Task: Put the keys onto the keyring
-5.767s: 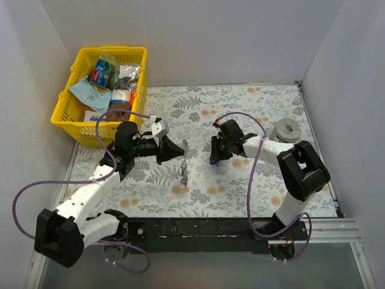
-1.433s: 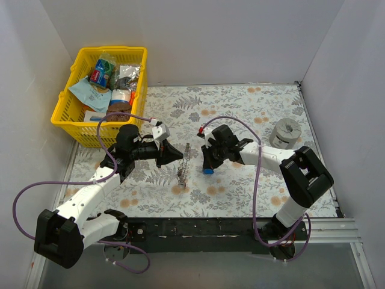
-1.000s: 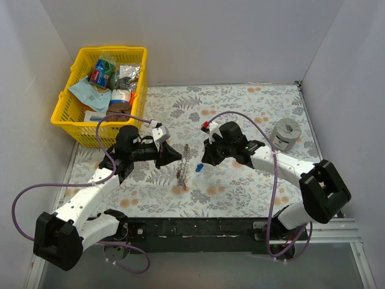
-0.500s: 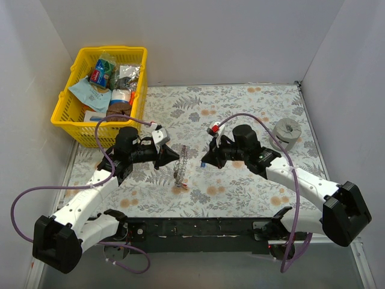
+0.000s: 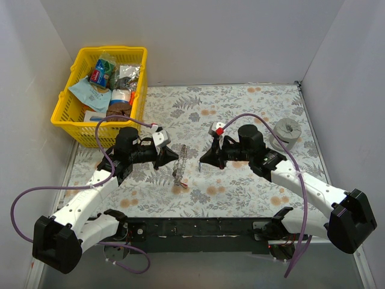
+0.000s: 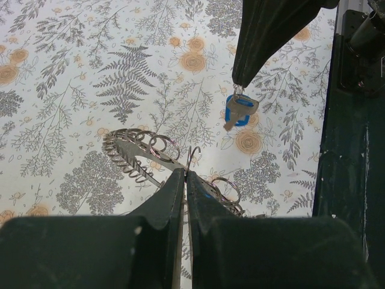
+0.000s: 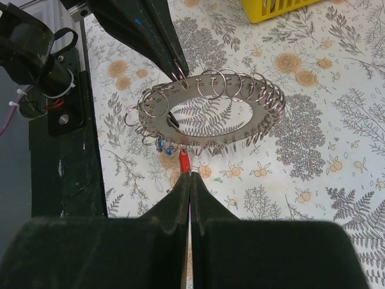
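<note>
Tightly, left hand (image 6: 183, 174) pinches keyring (image 7: 210, 142); right hand (image 6: 239, 83) pinches blue key (image 6: 239, 112).

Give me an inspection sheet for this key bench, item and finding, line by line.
Surface: floral-patterned table, flat.
Job's things: keyring held at a rim loop; blue key hangs near it, not yet on.
Clutter: yellow basket of packets at far left; grey cylinder at right.
Grippers: left gripper, jaws shut on the keyring; right gripper, jaws shut on the blue key.
Cables: purple cables loop loose off both arms.
Surroundings: white walls; black base rail.
</note>
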Controlling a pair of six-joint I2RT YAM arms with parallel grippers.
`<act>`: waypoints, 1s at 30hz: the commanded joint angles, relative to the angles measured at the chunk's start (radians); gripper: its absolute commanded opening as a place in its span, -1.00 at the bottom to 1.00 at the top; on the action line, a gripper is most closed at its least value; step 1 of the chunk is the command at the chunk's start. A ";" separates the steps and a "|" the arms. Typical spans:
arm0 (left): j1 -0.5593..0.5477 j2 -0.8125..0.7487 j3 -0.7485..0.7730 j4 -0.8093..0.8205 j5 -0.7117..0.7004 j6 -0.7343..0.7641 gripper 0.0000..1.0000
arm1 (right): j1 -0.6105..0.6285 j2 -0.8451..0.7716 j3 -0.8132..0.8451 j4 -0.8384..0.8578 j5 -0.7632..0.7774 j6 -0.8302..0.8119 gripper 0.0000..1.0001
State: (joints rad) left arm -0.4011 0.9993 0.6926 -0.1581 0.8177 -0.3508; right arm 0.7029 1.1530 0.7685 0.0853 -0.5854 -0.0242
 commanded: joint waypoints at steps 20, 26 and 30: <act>0.005 -0.014 -0.001 0.071 0.097 0.030 -1.00 | 0.063 0.109 0.179 0.044 -0.033 -0.003 -0.97; 0.005 -0.004 -0.004 0.071 0.103 0.035 -1.00 | 0.095 0.126 0.209 0.021 -0.021 -0.022 -0.97; 0.005 -0.001 -0.005 0.072 0.107 0.036 -1.00 | 0.106 0.140 0.232 0.002 -0.011 -0.028 -0.97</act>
State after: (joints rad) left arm -0.4011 1.0061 0.6926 -0.1261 0.8913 -0.3290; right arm 0.7956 1.2797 0.9356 0.0956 -0.6048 -0.0315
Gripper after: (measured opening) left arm 0.019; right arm 0.023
